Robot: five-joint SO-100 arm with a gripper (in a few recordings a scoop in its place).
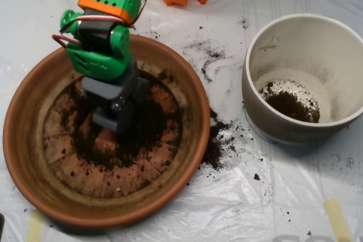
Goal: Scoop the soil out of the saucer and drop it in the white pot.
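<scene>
Big terracotta saucer as the landmark here. Sitting right inside it, near the middle: the grey scoop, pointed down into the dark soil, green-and-orange arm coming in over the saucer's upper rim. Can't really tell if the scoop halves are spread or closed from this angle, just looks buried nose-first in the dirt, with a bit of bare orange bottom showing at its tip. Soil mostly piled in the centre of the saucer, thinner toward the edges so the radial grooves show through. Some spilled crumbs just outside the saucer's right rim on the plastic sheet, more scattered specks above-right of the saucer. To the right of the saucer, close but not touching: the white pot, upright, with a small clump of soil already at its bottom. Tiny green mark near the pot's rim on the side facing the saucer.
</scene>
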